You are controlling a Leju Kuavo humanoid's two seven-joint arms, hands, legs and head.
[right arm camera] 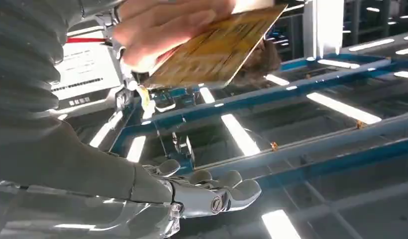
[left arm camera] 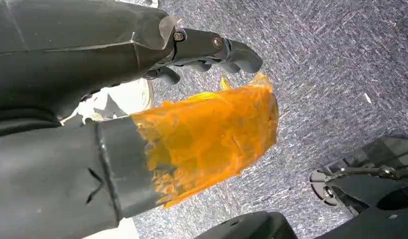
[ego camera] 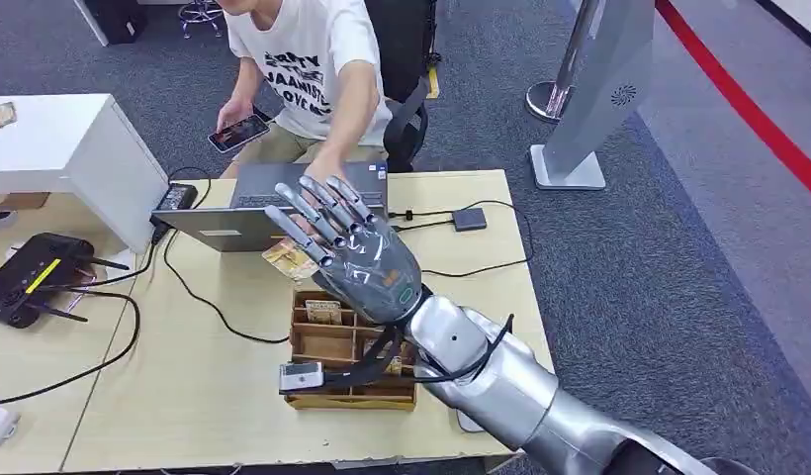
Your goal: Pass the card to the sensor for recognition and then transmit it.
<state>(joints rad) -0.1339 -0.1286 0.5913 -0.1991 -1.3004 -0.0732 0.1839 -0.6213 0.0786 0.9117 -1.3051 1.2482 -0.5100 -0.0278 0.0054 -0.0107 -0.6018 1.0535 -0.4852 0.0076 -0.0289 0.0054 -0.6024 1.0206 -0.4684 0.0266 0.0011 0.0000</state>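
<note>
Handover stage: right hand (ego camera: pixel 357 252) raised over bench (ego camera: pixel 184 396), fingers (ego camera: pixel 317 213) spread, holding nothing; card (right arm camera: pixel 217 50) in person's hand (right arm camera: pixel 162 30). Best kept flat, steady, until card clears.

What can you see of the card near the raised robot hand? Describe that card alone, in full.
The card is thin, flat and rectangular, yellowish-brown with a faint printed pattern too blurred to read. In the right wrist view a person's hand grips one end, and the card tilts out from it. In the head view it shows as a tan patch above the table, just behind the fingers of the right robot hand, which are spread. That hand does not touch it.
</note>
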